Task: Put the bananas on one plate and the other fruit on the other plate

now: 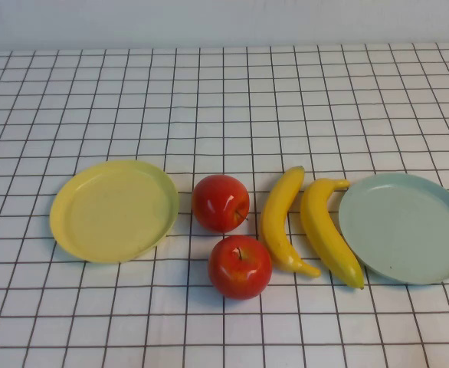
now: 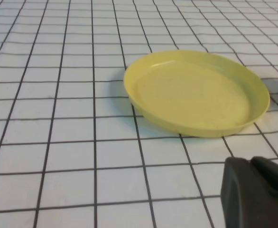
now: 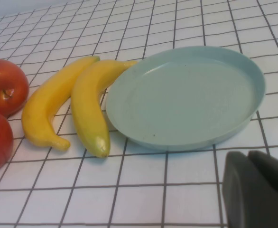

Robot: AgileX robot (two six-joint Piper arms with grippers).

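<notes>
- Table [image 1: 224, 100]: white cloth with a black grid, carrying every item below.
- Yellow plate [image 1: 114, 210]: round, shallow, raised rim, on the robot's left side of the table; nothing lies in it. Also seen from the left wrist [image 2: 196, 92].
- Blue-green plate [image 1: 408, 227]: round, shallow, raised rim, on the robot's right side, partly cut by the picture edge; nothing lies in it. Also seen from the right wrist [image 3: 186, 97].
- Apples: two, shiny red, on the cloth between the plates. The farther apple [image 1: 221, 202] sits just beside the yellow plate's rim; the nearer apple [image 1: 240, 267] lies close in front of it.
- Bananas: two, bright yellow, lying side by side on the cloth, right of the apples. The left banana [image 1: 280, 222] lies just beside the nearer apple; the right banana [image 1: 328, 231] lies against the blue-green plate's rim.
- Left gripper [image 2: 255, 192]: dark, low over bare cloth near the yellow plate, fingers together, holding nothing.
- Right gripper [image 3: 257, 187]: dark, low over bare cloth near the blue-green plate, fingers together, holding nothing.
</notes>
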